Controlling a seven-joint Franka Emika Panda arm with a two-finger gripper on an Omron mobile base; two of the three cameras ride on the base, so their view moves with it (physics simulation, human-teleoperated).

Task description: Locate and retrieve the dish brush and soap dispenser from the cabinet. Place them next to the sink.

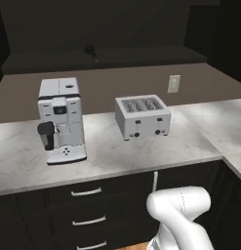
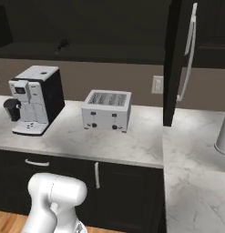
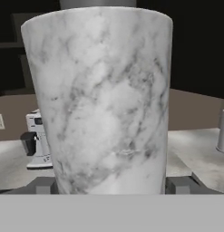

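Observation:
The soap dispenser (image 3: pixel 102 99), a white marbled cylinder, stands upright and very close in the hand view. My gripper (image 3: pixel 111 185) is shut on its lower part, with one dark fingertip (image 3: pixel 43 185) on each side of it. Its dark pump top is cut off at the upper edge. The black wall cabinet's dark shelf (image 1: pixel 107 57) (image 2: pixel 100 52) runs above the counter. On that shelf lies a small black thing, apparently the dish brush (image 1: pixel 90 50) (image 2: pixel 62 44). An open black cabinet door (image 2: pixel 176 59) with a pale handle hangs at the right.
On the white marble counter (image 1: pixel 117 151) stand a white coffee machine (image 1: pixel 61 119) (image 2: pixel 34 100) and a toaster (image 1: pixel 142 116) (image 2: pixel 107 110). A plain grey cylinder (image 2: pixel 222 134) (image 3: pixel 222 131) stands on the right counter wing. Dark drawers run below.

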